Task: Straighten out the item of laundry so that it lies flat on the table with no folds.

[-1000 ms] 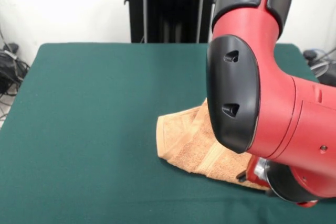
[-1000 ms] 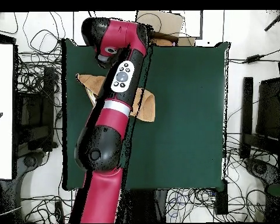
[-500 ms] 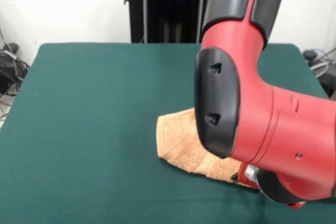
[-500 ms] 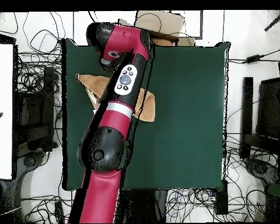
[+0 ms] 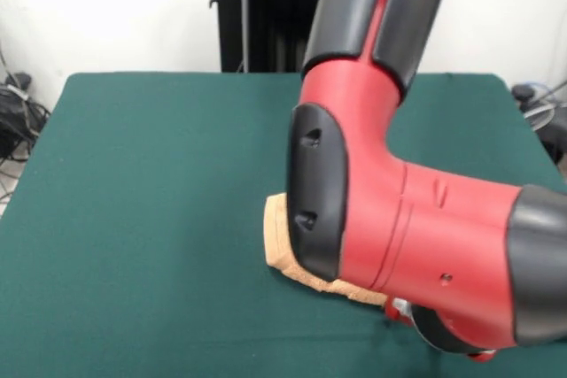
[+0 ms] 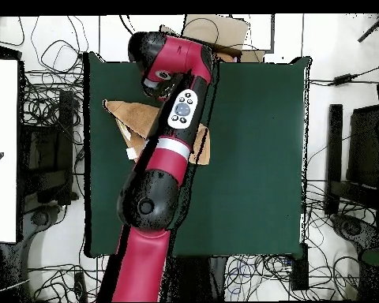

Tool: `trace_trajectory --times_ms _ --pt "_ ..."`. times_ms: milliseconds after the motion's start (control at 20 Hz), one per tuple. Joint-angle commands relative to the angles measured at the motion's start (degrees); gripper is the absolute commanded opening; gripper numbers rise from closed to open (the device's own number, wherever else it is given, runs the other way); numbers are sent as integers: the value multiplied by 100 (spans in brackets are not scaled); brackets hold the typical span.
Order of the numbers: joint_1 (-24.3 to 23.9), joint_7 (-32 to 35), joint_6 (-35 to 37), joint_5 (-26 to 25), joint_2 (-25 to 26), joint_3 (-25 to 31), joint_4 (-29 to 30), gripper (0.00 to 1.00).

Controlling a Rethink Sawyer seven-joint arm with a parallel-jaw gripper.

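The item of laundry is a light orange-tan towel, lying folded and bunched on the dark green table (image 5: pixel 151 174). In the front view only its left end (image 5: pixel 278 238) and a thin strip along its near edge show past the arm. From overhead, one pointed corner of the towel (image 6: pixel 132 115) sticks out left of the arm and another part shows to the right. The red and black arm (image 5: pixel 399 219) reaches low across the towel. My gripper (image 5: pixel 396 307) is almost wholly hidden under the arm's end, right by the towel's near edge.
A black stand (image 5: pixel 283 6) rises behind the table's far edge. From overhead, tangled cables (image 6: pixel 54 95) surround the table (image 6: pixel 256 142), a white panel (image 6: pixel 3 150) stands at the left, and a cardboard box (image 6: pixel 216 31) sits by the top edge.
The arm has swung leftward in the front view and now covers more of the towel. Overhead, its end has shifted right. The towel's visible corners have stayed put.
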Motion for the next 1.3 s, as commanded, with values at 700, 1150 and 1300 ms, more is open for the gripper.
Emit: trace_trajectory --times_ms 700,1150,1300 --pt "-1329 -1388 1662 2405 166 -3383 -575 100" --pt "-1360 -1883 2622 1117 230 -2325 -705 100" --pt "-1342 -1939 2534 1162 347 -2316 -687 100"
